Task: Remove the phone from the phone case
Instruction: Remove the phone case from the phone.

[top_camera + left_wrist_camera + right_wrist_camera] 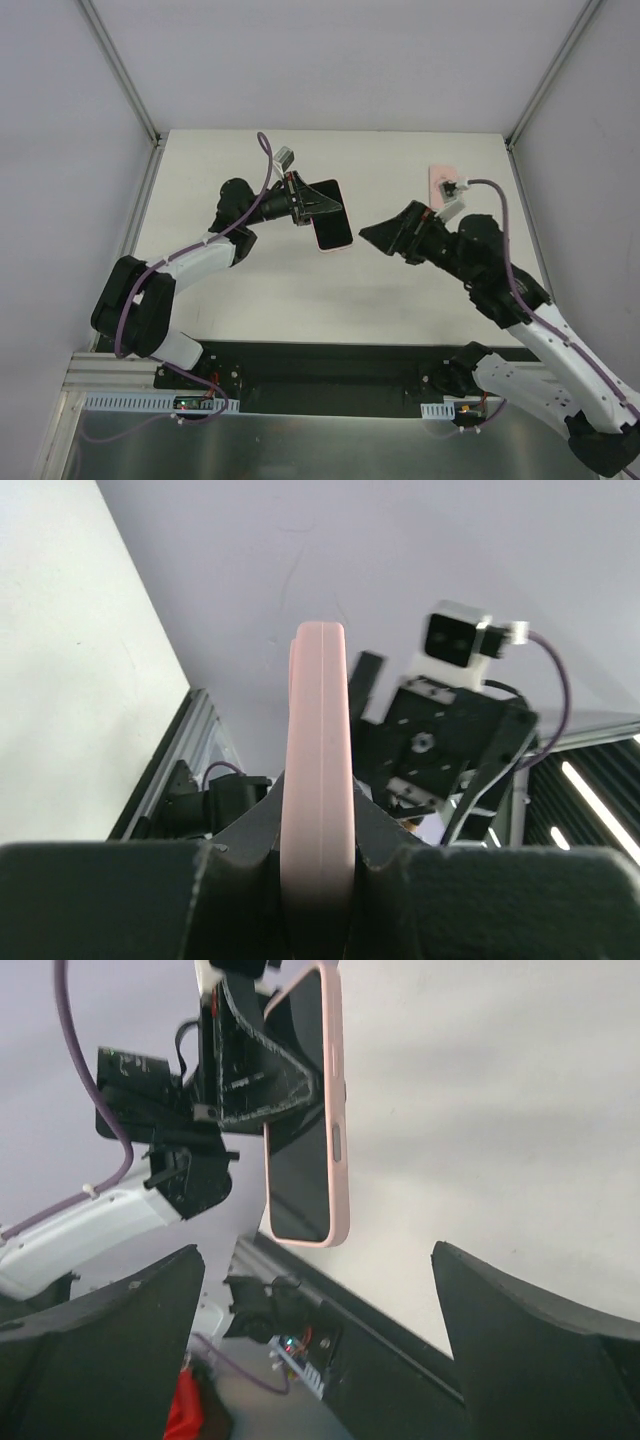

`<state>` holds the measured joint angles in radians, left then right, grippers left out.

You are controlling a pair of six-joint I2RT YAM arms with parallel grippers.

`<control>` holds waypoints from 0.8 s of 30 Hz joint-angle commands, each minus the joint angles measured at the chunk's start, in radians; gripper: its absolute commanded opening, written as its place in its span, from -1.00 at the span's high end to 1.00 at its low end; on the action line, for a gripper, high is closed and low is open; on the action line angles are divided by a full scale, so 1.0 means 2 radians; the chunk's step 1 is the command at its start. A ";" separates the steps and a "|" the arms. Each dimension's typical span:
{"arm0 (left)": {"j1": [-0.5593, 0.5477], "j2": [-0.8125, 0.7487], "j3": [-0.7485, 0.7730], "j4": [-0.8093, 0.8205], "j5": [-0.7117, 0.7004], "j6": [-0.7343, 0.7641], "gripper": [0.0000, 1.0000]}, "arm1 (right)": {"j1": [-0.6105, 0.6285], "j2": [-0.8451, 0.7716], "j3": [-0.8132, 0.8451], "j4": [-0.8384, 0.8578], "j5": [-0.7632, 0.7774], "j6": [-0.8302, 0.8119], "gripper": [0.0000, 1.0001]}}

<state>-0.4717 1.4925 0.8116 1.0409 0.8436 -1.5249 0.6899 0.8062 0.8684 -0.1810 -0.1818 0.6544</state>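
Your left tool (325, 203) is clamped on the pink phone case (338, 1110), holding it off the table (250, 290) with the phone (298, 1160) still inside, likely so your right tool (378, 230), fingers spread wide, can work it.

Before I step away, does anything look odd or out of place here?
Nothing spilled or damaged. The cased phone is clamped aloft in the left gripper, the right gripper open, apart from it. A flat pink item lies far right, partly hidden; unclear what.
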 commanded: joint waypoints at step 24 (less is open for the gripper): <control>-0.001 -0.073 0.041 -0.117 0.001 0.097 1.00 | 0.071 0.063 0.130 -0.185 0.138 -0.091 -0.95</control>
<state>-0.4717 1.4086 0.8528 0.7536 0.8482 -1.3445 0.8192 0.9138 1.0870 -0.5713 0.0765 0.4896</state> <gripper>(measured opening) 0.122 0.977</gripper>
